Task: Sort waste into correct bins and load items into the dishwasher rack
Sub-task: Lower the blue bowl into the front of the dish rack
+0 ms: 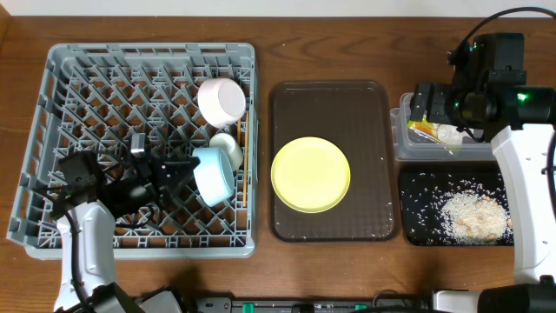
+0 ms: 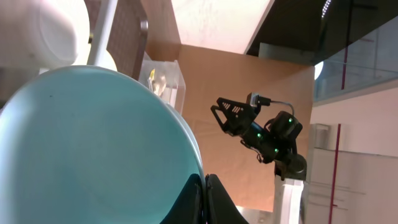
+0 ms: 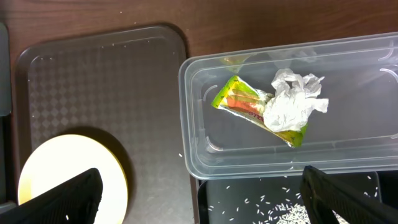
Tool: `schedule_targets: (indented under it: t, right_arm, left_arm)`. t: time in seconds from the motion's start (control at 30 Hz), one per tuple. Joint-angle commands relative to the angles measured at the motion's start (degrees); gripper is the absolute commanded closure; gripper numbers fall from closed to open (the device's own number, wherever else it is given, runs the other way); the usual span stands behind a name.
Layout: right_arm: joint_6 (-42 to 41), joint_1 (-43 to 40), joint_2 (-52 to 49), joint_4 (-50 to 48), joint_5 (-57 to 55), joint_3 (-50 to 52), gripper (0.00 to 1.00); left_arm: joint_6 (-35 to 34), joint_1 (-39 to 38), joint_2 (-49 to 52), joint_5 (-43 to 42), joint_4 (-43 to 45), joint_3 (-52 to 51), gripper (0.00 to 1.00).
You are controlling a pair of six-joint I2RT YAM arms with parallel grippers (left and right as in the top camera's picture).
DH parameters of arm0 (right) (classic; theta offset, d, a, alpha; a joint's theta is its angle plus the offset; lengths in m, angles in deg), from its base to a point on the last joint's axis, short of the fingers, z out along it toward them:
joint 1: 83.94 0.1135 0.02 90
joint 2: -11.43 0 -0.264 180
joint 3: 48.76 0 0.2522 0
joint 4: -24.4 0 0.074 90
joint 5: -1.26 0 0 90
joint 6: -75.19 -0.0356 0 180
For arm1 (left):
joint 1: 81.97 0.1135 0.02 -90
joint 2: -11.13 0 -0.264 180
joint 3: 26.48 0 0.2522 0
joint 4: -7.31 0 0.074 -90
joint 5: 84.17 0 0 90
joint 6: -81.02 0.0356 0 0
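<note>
Grips the rim of the light blue bowl (image 1: pixel 213 174) with the left end effector (image 2: pixel 204 194), bowl on edge inside the dishwasher rack (image 1: pixel 52 87), near the white bowl (image 1: pixel 221 101) and small cup (image 1: pixel 229 148). Holds the right end effector (image 3: pixel 200 180) spread wide and empty above the clear tub (image 3: pixel 348 137), wrapper (image 3: pixel 239 102) and tissue (image 3: pixel 289 99) inside. Yellow plate (image 1: pixel 310 174) on brown tray (image 1: pixel 330 104); rice (image 1: pixel 473 216) in black tray (image 1: pixel 408 235).

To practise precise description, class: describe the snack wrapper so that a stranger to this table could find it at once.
Start at the brown serving tray in the middle of the table; to its right stands a clear plastic tub. Inside lie two things: the wrapper is the flat green-and-yellow one, partly under the crumpled white tissue.
</note>
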Motion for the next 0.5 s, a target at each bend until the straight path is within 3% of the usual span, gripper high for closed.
schedule_targets:
  t: [0.0,0.47]
  right_arm:
    - [0.61,0.42,-0.13,0.11,-0.13,-0.28,0.01]
    - [0.61,0.42,-0.13,0.09,-0.13,-0.26,0.01]
  left_arm:
    - [-0.07,-1.36,0.11,-1.66,-1.01,-0.37,0.94]
    - [0.13,-4.31,0.11,1.66,-0.98,-0.46,0.94]
